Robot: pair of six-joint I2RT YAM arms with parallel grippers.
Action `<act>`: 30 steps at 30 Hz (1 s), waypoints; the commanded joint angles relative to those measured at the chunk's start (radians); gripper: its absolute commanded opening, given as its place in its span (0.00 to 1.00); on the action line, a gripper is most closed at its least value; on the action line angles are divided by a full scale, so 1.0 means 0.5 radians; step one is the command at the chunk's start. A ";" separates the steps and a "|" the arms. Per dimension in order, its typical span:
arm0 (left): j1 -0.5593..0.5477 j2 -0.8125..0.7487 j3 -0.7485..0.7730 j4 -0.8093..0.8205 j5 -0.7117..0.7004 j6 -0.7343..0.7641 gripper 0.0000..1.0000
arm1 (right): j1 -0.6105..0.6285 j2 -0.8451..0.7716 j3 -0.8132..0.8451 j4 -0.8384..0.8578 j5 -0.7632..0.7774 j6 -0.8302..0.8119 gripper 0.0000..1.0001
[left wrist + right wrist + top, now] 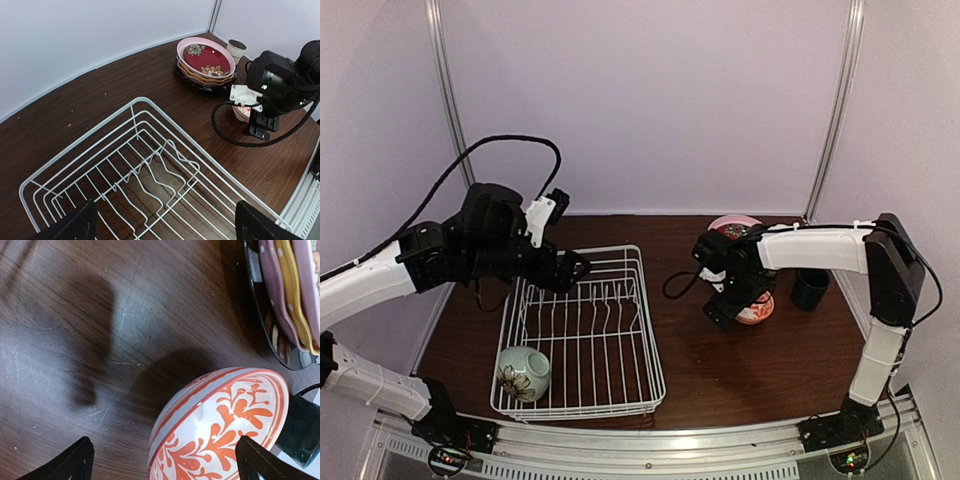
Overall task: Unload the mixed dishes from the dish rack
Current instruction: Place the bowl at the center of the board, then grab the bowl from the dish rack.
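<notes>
Sitting near plate stack [286, 290] and dark mug [300, 432], orange-patterned bowl [220, 425], both jaws wide.

A dark brown wooden counter [740, 370], scuffed with fine pale scratches, meets plain pale lilac walls [650, 100]. 2 slim metal posts [445, 100] rise up the back corners. A ribbed aluminium rail [670, 455] runs along the near edge. Soft, even light throws blurred shadows.

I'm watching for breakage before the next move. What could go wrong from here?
The open right gripper straddles the orange-patterned bowl, close to the plate stack and dark mug; a skewed retreat might knock it into them. The left gripper may snag the dish rack tines reaching the floral bowl.
</notes>
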 commanded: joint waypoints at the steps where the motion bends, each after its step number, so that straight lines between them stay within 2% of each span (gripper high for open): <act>1: 0.016 -0.028 0.001 -0.354 0.023 -0.218 0.97 | -0.010 -0.137 0.100 0.002 -0.018 0.028 1.00; 5: 0.016 -0.124 -0.046 -0.498 0.106 -0.323 0.97 | -0.010 -0.199 0.151 -0.002 -0.019 0.032 1.00; 10: 0.016 -0.225 -0.114 -0.727 0.259 -0.261 0.97 | -0.010 -0.277 0.190 0.006 -0.039 0.029 1.00; 15: 0.007 -0.237 -0.172 -0.975 0.267 -0.183 0.97 | -0.012 -0.353 0.205 0.042 -0.085 0.033 1.00; 26: -0.458 -0.031 -0.172 -1.239 -0.173 -0.181 0.97 | -0.051 -0.476 0.116 0.162 -0.244 0.047 1.00; 30: -0.500 0.091 -0.115 -1.286 -0.215 -0.132 0.97 | -0.067 -0.501 0.098 0.182 -0.288 0.044 1.00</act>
